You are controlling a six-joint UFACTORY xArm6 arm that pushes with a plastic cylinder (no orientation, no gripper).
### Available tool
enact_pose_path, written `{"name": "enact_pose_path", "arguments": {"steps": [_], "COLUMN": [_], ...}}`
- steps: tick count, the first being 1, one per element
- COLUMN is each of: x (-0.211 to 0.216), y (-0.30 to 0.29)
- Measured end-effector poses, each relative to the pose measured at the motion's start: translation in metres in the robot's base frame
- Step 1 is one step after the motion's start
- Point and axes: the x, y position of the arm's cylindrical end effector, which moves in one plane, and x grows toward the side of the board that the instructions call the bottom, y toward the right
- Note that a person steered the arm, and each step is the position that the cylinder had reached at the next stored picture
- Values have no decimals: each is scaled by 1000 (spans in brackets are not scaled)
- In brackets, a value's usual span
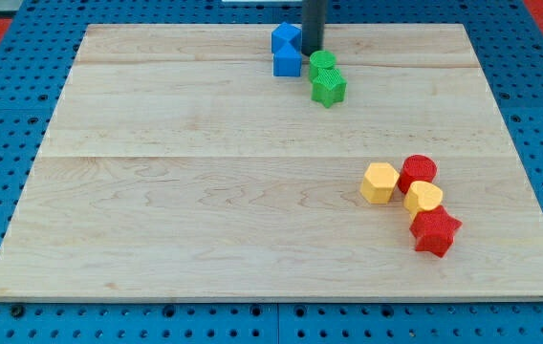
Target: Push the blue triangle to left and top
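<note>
Two blue blocks stand touching near the view's top centre: an upper one [286, 37] and a lower one [288, 62]. I cannot tell for certain which is the triangle. My dark rod comes down from the view's top edge, and my tip [312, 53] rests on the board just right of the blue pair, in the gap between them and the green cylinder [322, 64]. The tip is very close to both blue blocks; I cannot tell whether it touches them.
A green star [329, 89] sits against the green cylinder's lower right. At the view's right middle is a cluster: yellow hexagon [380, 182], red cylinder [419, 172], yellow heart [423, 198], red star [434, 232]. The wooden board [185, 191] lies on blue pegboard.
</note>
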Motion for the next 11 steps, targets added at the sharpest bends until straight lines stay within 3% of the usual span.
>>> {"name": "enact_pose_path", "arguments": {"steps": [1, 2, 3, 4, 6, 8, 10, 11], "x": [20, 25, 21, 46, 76, 49, 47, 50], "y": [-2, -64, -77, -83, -187, -117, -103, -43]}}
